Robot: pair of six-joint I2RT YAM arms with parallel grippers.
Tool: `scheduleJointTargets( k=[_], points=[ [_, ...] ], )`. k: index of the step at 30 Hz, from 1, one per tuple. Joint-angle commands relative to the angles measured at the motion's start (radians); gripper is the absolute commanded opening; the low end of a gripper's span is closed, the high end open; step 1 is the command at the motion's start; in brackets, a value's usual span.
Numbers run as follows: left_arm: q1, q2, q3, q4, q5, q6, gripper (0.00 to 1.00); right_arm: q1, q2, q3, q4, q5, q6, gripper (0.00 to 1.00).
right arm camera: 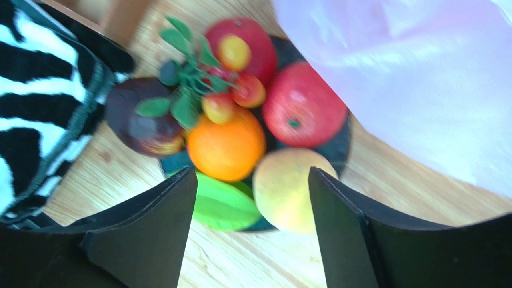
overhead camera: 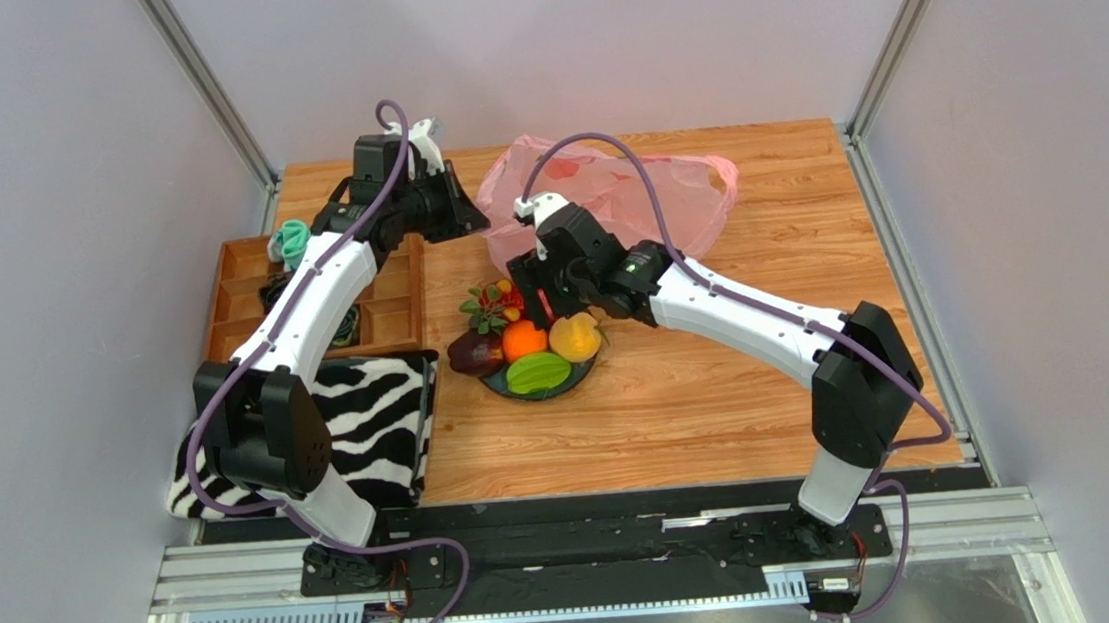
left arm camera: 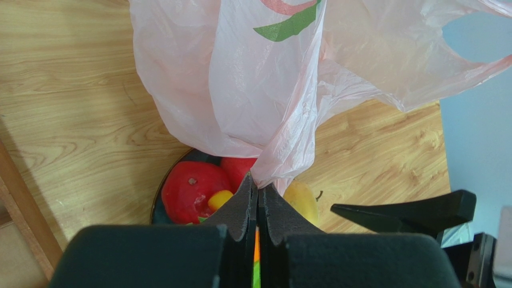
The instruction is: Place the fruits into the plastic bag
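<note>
The pink plastic bag (overhead camera: 611, 194) lies at the back of the table, and my left gripper (overhead camera: 465, 217) is shut on a bunched edge of it (left arm camera: 258, 183), lifting that edge. The fruits sit on a dark plate (overhead camera: 498, 389): orange (right arm camera: 225, 147), peach (right arm camera: 285, 189), green fruit (right arm camera: 222, 207), red apple (right arm camera: 303, 111), dark purple fruit (right arm camera: 141, 123) and leafy red berries (right arm camera: 219, 99). My right gripper (overhead camera: 545, 305) hovers over the plate, open (right arm camera: 251, 180), with the peach and green fruit seen below between its fingers. It holds nothing.
A zebra-striped cloth (overhead camera: 359, 419) lies left of the plate. Behind it stands a wooden compartment tray (overhead camera: 249, 286) holding a green item (overhead camera: 291, 241). The bag (right arm camera: 420, 78) hangs close beside the plate. Bare wood lies to the right.
</note>
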Motion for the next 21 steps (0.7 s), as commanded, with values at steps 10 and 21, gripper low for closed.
scheduleJointTargets(
  k=[10, 21],
  points=[
    [0.002, -0.052, -0.013, 0.027, 0.018, -0.024, 0.00, -0.086, 0.078, 0.003, -0.184, -0.079, 0.017, 0.85],
    [0.000, -0.060, -0.021, 0.023, 0.015, -0.035, 0.00, -0.133, 0.095, -0.052, -0.126, -0.223, 0.036, 0.85]
  ],
)
